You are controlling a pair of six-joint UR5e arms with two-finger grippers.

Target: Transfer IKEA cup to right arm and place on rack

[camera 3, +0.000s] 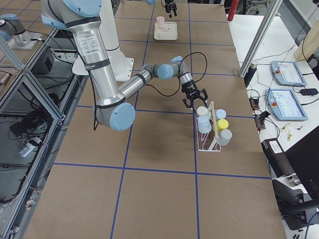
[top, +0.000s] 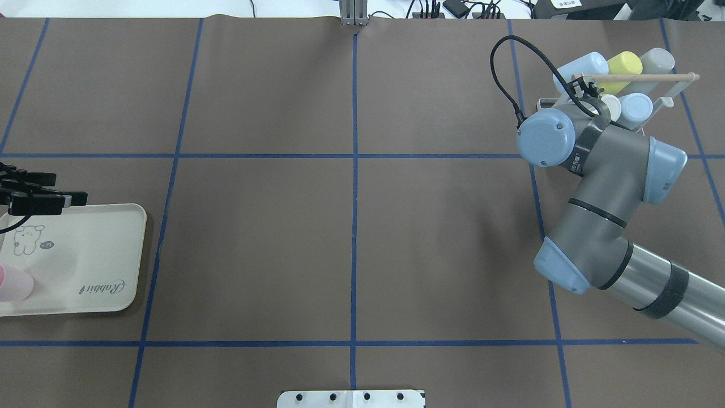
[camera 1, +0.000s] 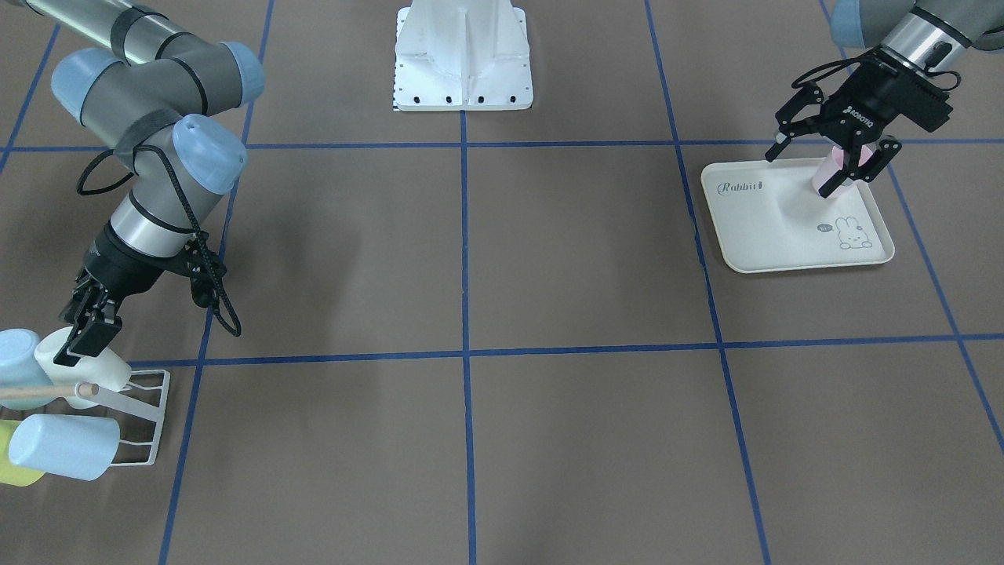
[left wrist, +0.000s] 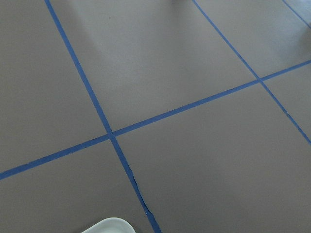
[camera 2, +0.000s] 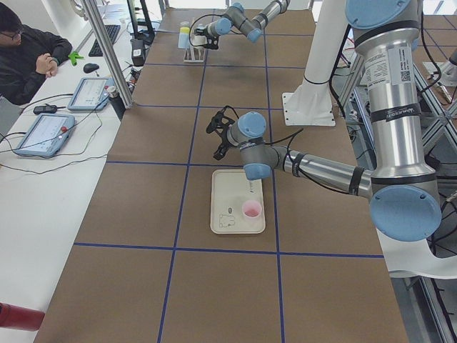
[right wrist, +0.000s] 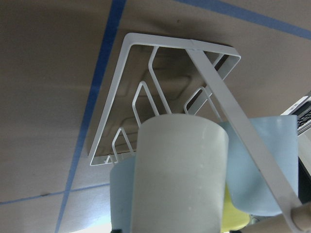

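Observation:
A white IKEA cup (camera 1: 94,369) lies tipped on a prong of the white wire rack (camera 1: 153,424), filling the right wrist view (right wrist: 180,170). My right gripper (camera 1: 85,341) hovers right at the cup's end. In the exterior right view its fingers (camera 3: 185,103) look spread, so it is open. A pink cup (camera 1: 831,176) stands upright on the cream rabbit tray (camera 1: 769,227). My left gripper (camera 1: 831,149) hangs open above the tray's far edge, apart from the pink cup (camera 2: 251,209). The left wrist view shows only table and a tray corner (left wrist: 109,225).
Light-blue cups (camera 1: 63,447) and a yellow cup (top: 620,65) hang on the rack, with a wooden dowel (camera 1: 47,390) through it. The white robot base (camera 1: 463,63) stands at mid-table. A person (camera 2: 28,57) sits at a side desk with tablets.

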